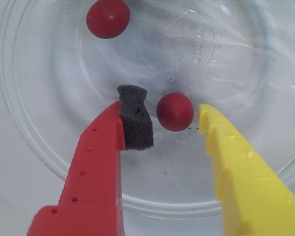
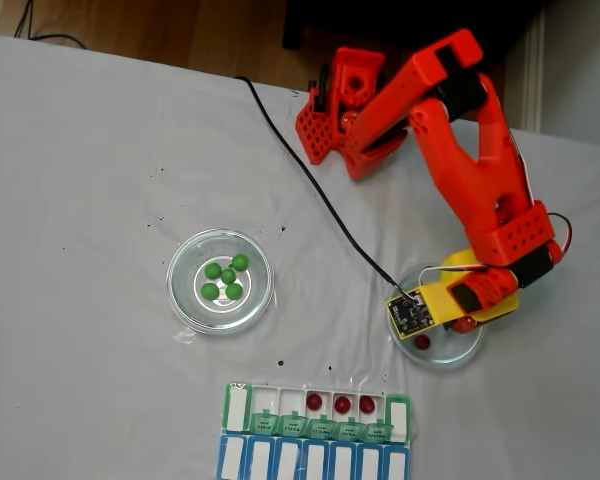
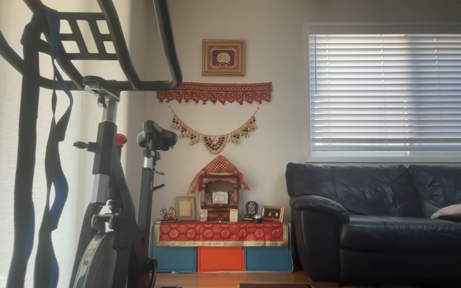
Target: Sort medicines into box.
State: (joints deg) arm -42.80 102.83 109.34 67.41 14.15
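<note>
In the wrist view my gripper (image 1: 163, 114) is open low inside a clear glass dish (image 1: 49, 162). A dark red medicine ball (image 1: 174, 111) lies between the red finger's grey foam pad (image 1: 133, 120) and the yellow finger (image 1: 221, 147), with a small gap on each side. A second red ball (image 1: 107, 17) rests at the dish's far side. The fixed view shows the gripper (image 2: 456, 318) over the right dish (image 2: 472, 352), where one red ball (image 2: 422, 342) is visible. The green-lidded box (image 2: 238, 408) stands open at the front with three red balls (image 2: 342, 403) in its compartments.
Several green balls (image 2: 224, 279) lie in a second glass dish (image 2: 185, 305) left of centre. A blue-lidded organizer row (image 2: 315, 462) sits against the box's front. A black cable (image 2: 310, 180) crosses the white cloth to the wrist. The arm's base (image 2: 340, 100) stands at the back.
</note>
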